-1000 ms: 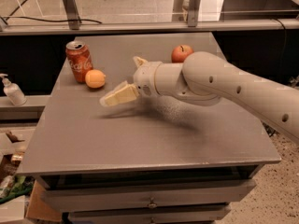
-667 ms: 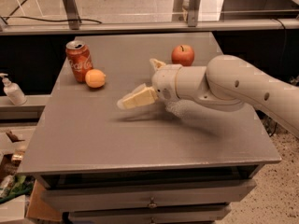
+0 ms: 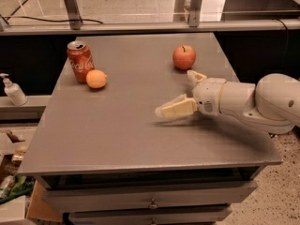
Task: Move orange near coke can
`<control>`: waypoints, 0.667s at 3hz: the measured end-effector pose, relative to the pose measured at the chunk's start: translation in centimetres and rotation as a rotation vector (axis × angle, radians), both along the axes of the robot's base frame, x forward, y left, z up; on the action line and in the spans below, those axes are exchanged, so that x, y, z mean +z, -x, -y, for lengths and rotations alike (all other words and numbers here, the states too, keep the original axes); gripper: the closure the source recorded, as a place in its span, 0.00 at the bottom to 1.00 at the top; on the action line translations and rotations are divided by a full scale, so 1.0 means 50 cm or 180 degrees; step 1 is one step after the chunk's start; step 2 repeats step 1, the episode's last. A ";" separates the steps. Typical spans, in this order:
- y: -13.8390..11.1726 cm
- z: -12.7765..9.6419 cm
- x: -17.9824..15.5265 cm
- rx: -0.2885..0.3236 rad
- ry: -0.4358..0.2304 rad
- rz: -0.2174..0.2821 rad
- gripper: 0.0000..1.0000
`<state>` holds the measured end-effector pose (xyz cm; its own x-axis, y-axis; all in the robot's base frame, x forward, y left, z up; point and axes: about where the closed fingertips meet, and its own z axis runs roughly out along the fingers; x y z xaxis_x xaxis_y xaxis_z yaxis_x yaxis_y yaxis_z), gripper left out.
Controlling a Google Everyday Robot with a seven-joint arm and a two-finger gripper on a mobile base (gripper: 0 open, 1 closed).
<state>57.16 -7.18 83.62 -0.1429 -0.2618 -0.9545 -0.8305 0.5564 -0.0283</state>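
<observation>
Nearest the camera, below the front edge of the grey desk (image 3: 117, 135), are two shallow drawers (image 3: 150, 198), the upper one with a small round knob. The front half of the desk top is bare.

The claw (image 3: 176, 93) hangs over the right middle of the desk, at the end of a thick white arm (image 3: 262, 102) that reaches in from the right edge. Its two pale fingers are spread wide apart and grip nothing. One finger (image 3: 174, 109) points left, low over the surface with a shadow under it. The other (image 3: 194, 76) angles up and away towards the back. The claw is well apart from the orange and the can, and nearer to the apple.

Further back on the left, the orange (image 3: 96, 78) sits on the desk just beside the coke can (image 3: 79, 62), at the can's front right. They are so close that I cannot tell whether they touch. The can stands upright near the left edge, its silver top and white lettering showing.

At the back right, the red apple (image 3: 184, 57) rests alone with its stem up, just beyond the raised finger.

Off the desk to the left, a white soap bottle (image 3: 12, 90) with a pump stands on a lower ledge. Behind the desk runs a metal rail (image 3: 140, 28) with two uprights, and a dark cable (image 3: 51, 18) lies on the floor beyond.
</observation>
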 end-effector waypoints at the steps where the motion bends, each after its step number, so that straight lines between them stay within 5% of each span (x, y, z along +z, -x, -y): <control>1: 0.000 0.000 0.000 0.0000 0.0000 0.0000 0.00; 2: 0.000 0.000 0.000 0.0000 0.0000 0.0000 0.00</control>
